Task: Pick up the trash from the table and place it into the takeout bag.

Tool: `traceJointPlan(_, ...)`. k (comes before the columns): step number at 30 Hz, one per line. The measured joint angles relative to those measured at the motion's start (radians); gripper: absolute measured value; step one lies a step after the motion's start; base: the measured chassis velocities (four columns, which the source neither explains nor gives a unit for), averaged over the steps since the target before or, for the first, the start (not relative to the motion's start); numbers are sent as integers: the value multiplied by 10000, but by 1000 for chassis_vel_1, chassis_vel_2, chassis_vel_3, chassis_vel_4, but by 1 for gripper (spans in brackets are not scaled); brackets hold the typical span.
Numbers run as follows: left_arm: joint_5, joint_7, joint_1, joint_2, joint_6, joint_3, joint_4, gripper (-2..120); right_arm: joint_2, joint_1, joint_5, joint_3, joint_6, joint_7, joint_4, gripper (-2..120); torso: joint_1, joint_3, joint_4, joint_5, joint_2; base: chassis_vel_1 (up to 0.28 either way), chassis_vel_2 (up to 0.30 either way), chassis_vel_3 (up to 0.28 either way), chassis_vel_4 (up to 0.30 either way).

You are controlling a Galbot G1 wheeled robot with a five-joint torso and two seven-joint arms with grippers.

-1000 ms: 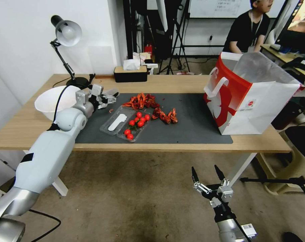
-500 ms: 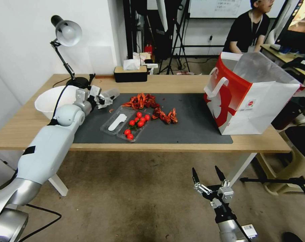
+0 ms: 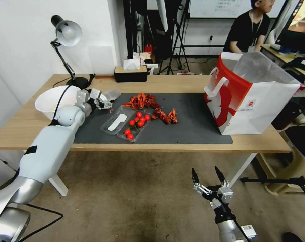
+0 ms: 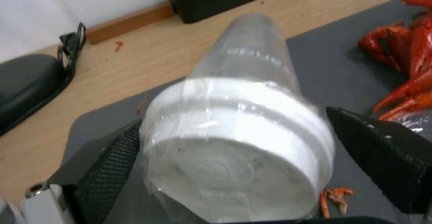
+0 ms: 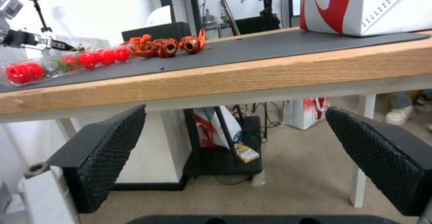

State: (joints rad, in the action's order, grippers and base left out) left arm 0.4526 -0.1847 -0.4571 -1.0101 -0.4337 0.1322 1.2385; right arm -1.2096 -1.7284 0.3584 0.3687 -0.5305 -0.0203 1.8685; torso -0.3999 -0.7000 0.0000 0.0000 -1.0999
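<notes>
A clear cup with a white lid [image 3: 110, 94] lies on its side at the left end of the dark mat [image 3: 192, 117]. My left gripper [image 3: 104, 102] is open at the cup's lid end. In the left wrist view the lid [image 4: 234, 149] sits between the fingers [image 4: 112, 163]; one touches it, the other stands a little off. Red crayfish shells [image 3: 142, 100] and a clear tray of cherry tomatoes [image 3: 135, 126] lie mid-mat. The takeout bag [image 3: 253, 97] stands open at the table's [image 3: 179, 84] right end. My right gripper [image 3: 208, 178] hangs open below the table's front edge.
A white bowl [image 3: 51, 99] sits just left of my left arm, with a desk lamp [image 3: 67, 33] behind it. A black tissue box [image 3: 130, 74] stands at the back edge. From the right wrist, the table's front edge [image 5: 270, 75] shows with the floor beneath.
My left arm has drawn slightly to the left and its gripper has settled around the cup's lid end. The right arm has stayed put.
</notes>
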Motion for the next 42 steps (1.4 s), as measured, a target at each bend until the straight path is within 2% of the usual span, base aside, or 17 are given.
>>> traceJointPlan(9, 145, 102, -91, -123, -400, -31, -113, 99, -66, -12, -5, -11, -1, 2, 9, 100, 0, 0, 0, 0, 0, 0, 0, 0, 0)
traceJointPlan(12, 231, 259, -176, -145, -504, -24, -73, 87, -85, -30, -32, -11, -1, 2, 24, 100, 0, 0, 0, -1, 0, 0, 0, 0, 0)
traceJointPlan(13, 231, 259, -176, -145, -504, -24, -73, 87, -85, -30, -32, -11, -1, 2, 24, 100, 0, 0, 0, -1, 0, 0, 0, 0, 0)
traceJointPlan(15, 253, 484, -254, -146, -530, 12, -20, 78, -123, -38, -80, -31, -1, 4, 47, 100, 0, 0, 0, -1, 0, 0, 0, 0, 0)
traceJointPlan(21, 609, 679, -422, -80, -342, 162, 105, 72, -148, -39, -130, -56, 6, 7, 59, 100, 0, 0, 1, 0, 0, 0, 0, 0, 0)
traceJointPlan(28, 1636, 368, -715, 194, 905, 235, 1608, 72, -151, -55, -157, -62, 39, 8, 103, 100, 0, 1, 0, 4, -1, 0, 0, 0, 0)
traceJointPlan(37, 2006, 135, -428, 235, 1253, 1, 2321, 72, -155, -82, -170, -64, 49, 4, 128, 100, 0, 0, 3, -2, 0, 0, 0, 0, 0)
traceJointPlan(40, 2399, -11, 73, 225, 1412, -397, 2798, 72, -160, -116, -176, -56, 52, -3, 158, 100, 0, 1, -6, 6, -2, 0, 0, 0, 0)
traceJointPlan(41, 2399, -11, 73, 225, 1412, -397, 2798, 72, -160, -116, -176, -56, 52, -3, 158, 100, 0, 1, -6, 6, -2, 0, 0, 0, 0)
traceJointPlan(42, 2646, -42, 428, 163, 1409, -772, 2982, 72, -160, -143, -178, -33, 54, -11, 183, 100, 0, 0, 3, -2, -2, 0, 0, 0, 0)
